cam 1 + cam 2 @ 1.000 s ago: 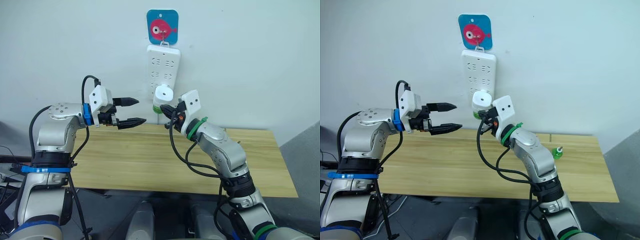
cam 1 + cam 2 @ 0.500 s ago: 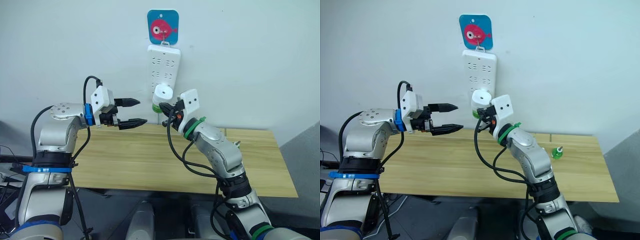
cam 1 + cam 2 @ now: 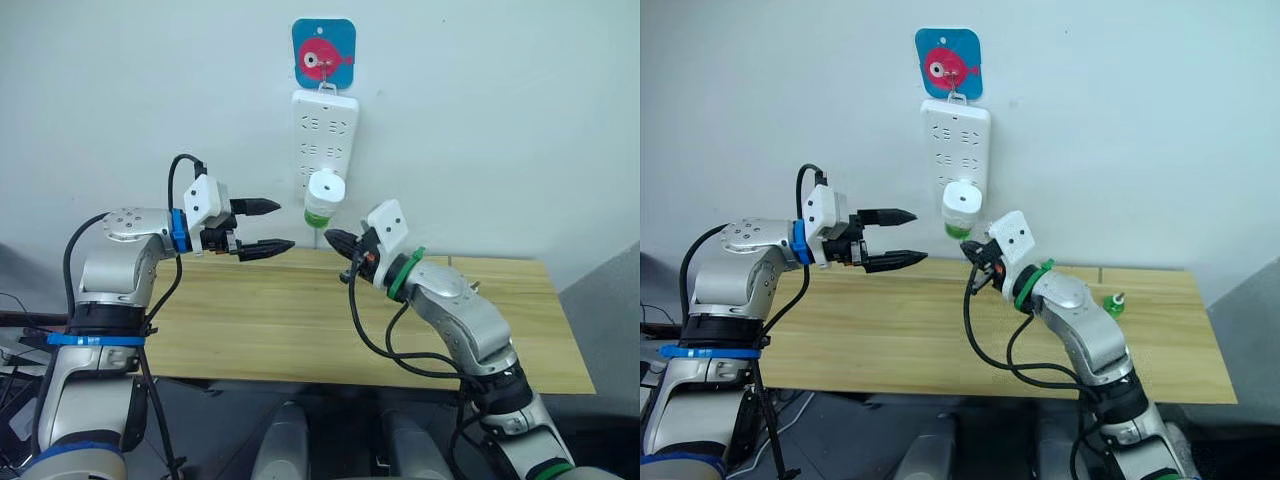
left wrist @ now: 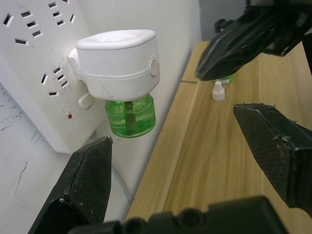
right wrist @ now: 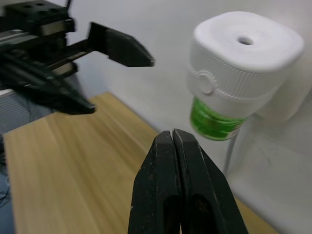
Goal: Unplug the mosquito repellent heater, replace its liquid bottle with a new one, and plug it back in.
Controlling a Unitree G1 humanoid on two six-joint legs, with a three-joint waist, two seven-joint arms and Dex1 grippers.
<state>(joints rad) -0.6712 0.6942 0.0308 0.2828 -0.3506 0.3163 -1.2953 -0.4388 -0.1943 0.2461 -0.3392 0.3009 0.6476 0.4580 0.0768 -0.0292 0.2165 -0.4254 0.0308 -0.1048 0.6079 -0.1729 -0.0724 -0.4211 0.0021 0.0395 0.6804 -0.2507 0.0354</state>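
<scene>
Final step apparently done: small white rounded plastic heater [image 3: 325, 189] with green bottle seated in long white wall strip [image 3: 325, 135], at 11 o'clock from empty, pinched-shut right claw [image 3: 337, 240]; left claw [image 3: 272, 226] gaping, empty; next, probably just retreat.

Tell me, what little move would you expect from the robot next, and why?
Probably drawing the right pincer further back toward the table. The mosquito repellent heater, with green liquid bottle attached, already sits plugged into the power strip on the wall, and that pincer is shut and clear of it. The left pincer hovers open nearby, holding nothing.
</scene>
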